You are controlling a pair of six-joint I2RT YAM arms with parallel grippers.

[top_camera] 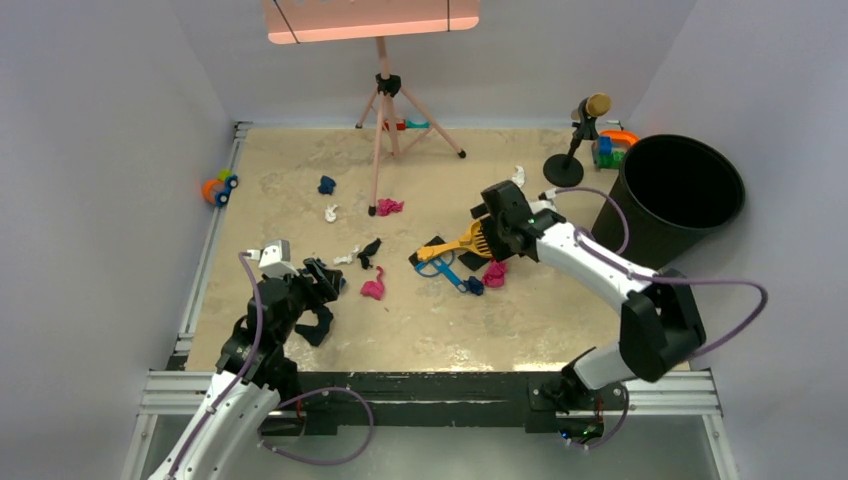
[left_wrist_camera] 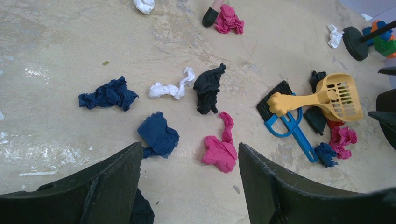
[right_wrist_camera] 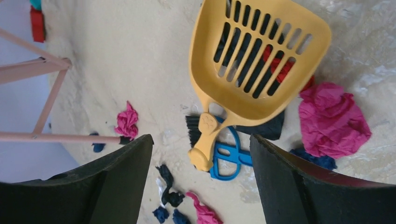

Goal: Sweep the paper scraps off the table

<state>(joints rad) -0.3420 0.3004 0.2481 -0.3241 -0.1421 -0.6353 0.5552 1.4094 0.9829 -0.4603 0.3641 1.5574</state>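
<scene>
Paper scraps lie across the beige table (top_camera: 290, 150). In the left wrist view there are two dark blue wads (left_wrist_camera: 108, 94) (left_wrist_camera: 159, 134), a white one (left_wrist_camera: 170, 88), a black one (left_wrist_camera: 208, 88) and a pink one (left_wrist_camera: 220, 149). My left gripper (left_wrist_camera: 189, 149) (top_camera: 328, 298) is open and empty, low over the table, with the pink wad just beyond its jaws. My right gripper (right_wrist_camera: 201, 140) (top_camera: 488, 232) is open and empty above the yellow dustpan (right_wrist_camera: 254, 60) (top_camera: 462, 243), which lies over the blue hand brush (right_wrist_camera: 226, 156) (top_camera: 448, 271). A pink wad (right_wrist_camera: 331, 119) and a dark blue one (right_wrist_camera: 315, 159) lie beside the dustpan.
A black round bin (top_camera: 680, 190) stands at the right edge. A pink tripod (top_camera: 383, 130) stands at the back centre, with a pink scrap (top_camera: 389, 206) at its foot. A black stand (top_camera: 572, 150) and toys (top_camera: 615, 148) are at the back right. An orange toy (top_camera: 218, 187) sits at the left rail.
</scene>
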